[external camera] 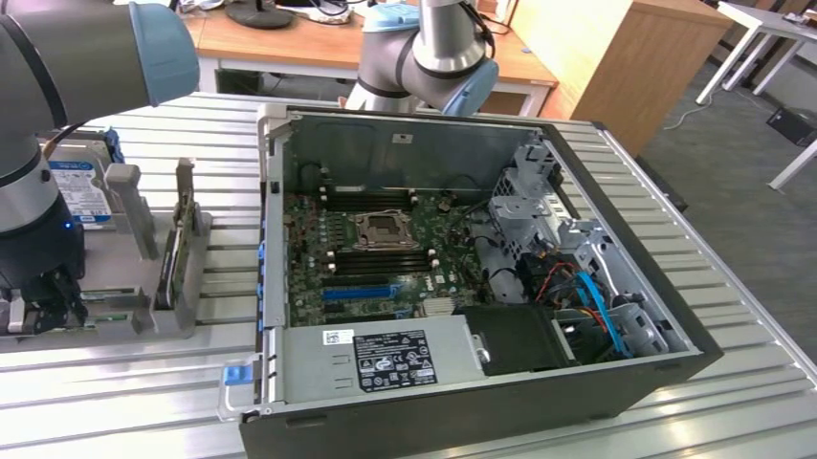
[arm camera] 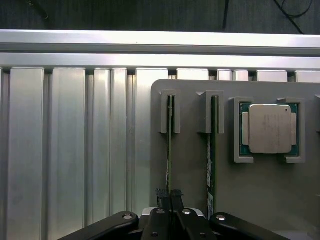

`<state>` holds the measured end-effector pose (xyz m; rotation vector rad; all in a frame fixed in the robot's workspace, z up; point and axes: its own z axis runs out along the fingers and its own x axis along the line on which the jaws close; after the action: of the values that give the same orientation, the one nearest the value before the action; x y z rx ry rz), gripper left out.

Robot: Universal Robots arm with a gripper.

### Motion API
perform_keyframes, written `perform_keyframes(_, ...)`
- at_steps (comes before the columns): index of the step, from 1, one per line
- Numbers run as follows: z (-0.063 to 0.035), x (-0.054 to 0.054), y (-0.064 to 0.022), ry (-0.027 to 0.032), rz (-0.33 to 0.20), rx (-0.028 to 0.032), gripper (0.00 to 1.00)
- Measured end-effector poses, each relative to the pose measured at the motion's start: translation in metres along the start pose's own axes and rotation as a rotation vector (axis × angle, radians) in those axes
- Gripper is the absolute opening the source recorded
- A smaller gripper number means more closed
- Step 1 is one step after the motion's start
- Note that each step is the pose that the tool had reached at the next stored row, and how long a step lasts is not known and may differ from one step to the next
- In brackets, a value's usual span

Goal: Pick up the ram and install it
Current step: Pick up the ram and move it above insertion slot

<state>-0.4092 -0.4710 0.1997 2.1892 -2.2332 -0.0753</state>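
ram [arm camera: 170,145]: stands on edge in a slot of the grey holder [arm camera: 190,170], propped upright so its thin top edge can be pinched; seems seated, not lifted.
gripper [arm camera: 170,196]: jaws drawn narrow, pinching the ram's top edge near the middle.
second stick [arm camera: 212,150]: parallel in the next slot, untouched.
processor [arm camera: 270,128]: flat in its own pocket beyond.
computer case [external camera: 511,287]: lying open beside the holder, board facing up.
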Motion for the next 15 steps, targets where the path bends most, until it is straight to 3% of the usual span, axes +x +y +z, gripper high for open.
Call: perform_keyframes(15,-0.017,0.0,0.0007,0.0,-0.001,0.0001,0.12)
